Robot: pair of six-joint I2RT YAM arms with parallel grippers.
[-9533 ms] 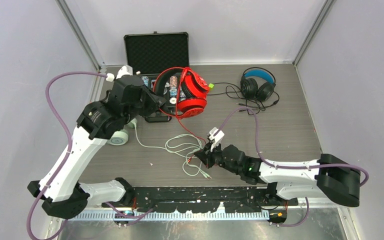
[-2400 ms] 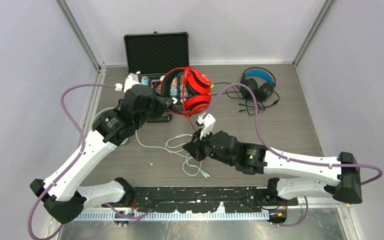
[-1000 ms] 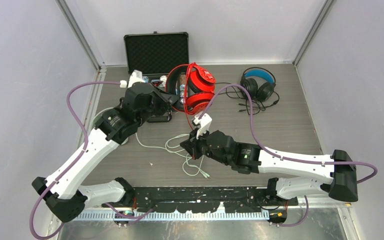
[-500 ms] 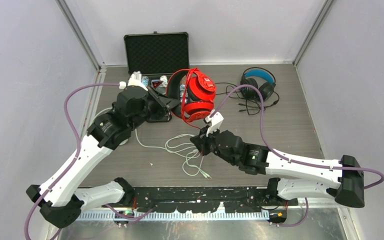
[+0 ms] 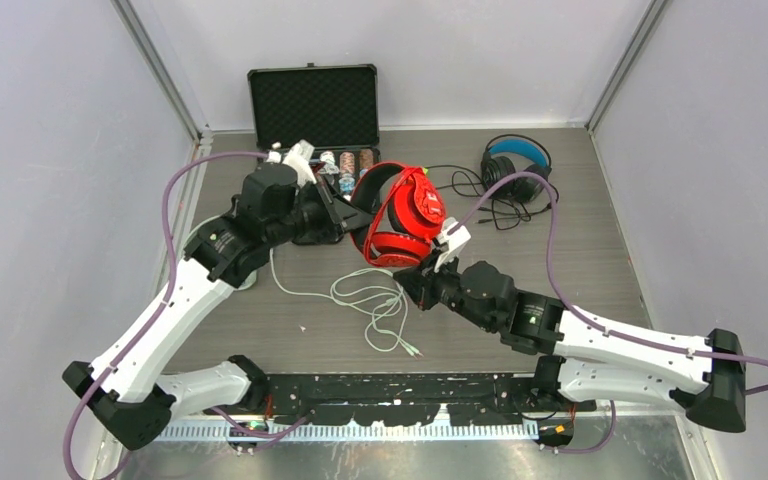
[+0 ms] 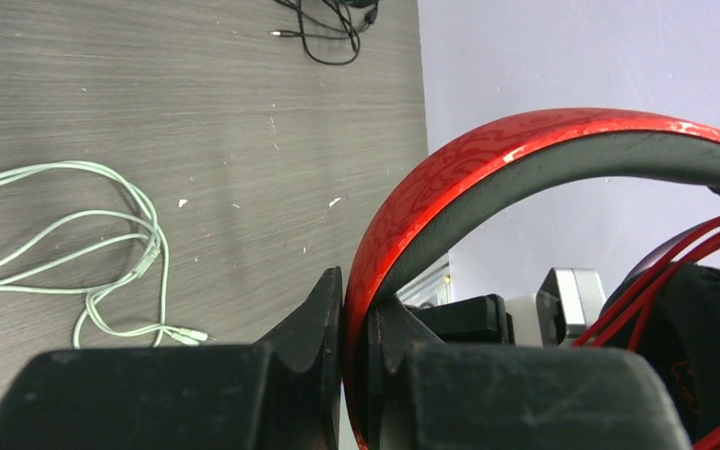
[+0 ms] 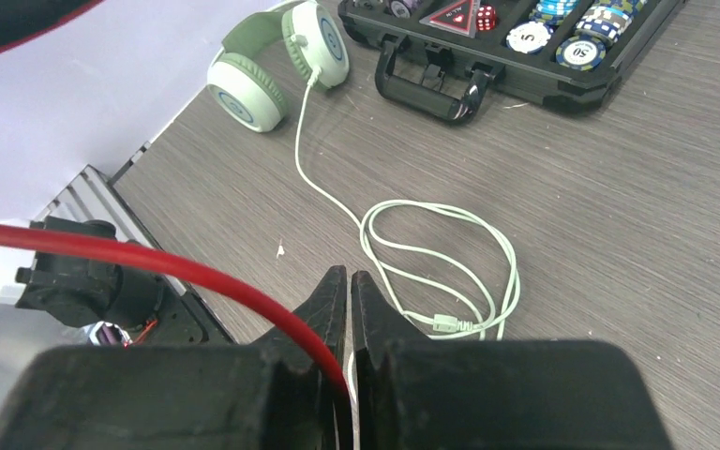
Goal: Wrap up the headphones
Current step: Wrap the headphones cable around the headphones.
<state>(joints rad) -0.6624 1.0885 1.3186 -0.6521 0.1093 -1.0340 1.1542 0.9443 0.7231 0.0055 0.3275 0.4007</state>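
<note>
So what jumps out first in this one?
The red headphones, held at the centre with the left gripper clamped on the headband, while the right gripper pinches their red cable just in front. Next, a pale green cable sprawls in loose loops on the near side of the table.

Both arms are basically the same build: long glossy white shells on the left arm (image 5: 175,300) and right arm (image 5: 640,345), with chunky black housings at the joints (image 5: 725,395). A thick purple cable (image 5: 172,200) hangs loose off each one, ending at a little white camera block (image 5: 453,238) by the wrist. The left pincer (image 6: 356,309) and right pincer (image 7: 349,281) are matte black, with two wedge-shaped fingers tapering to thin tips.
</note>
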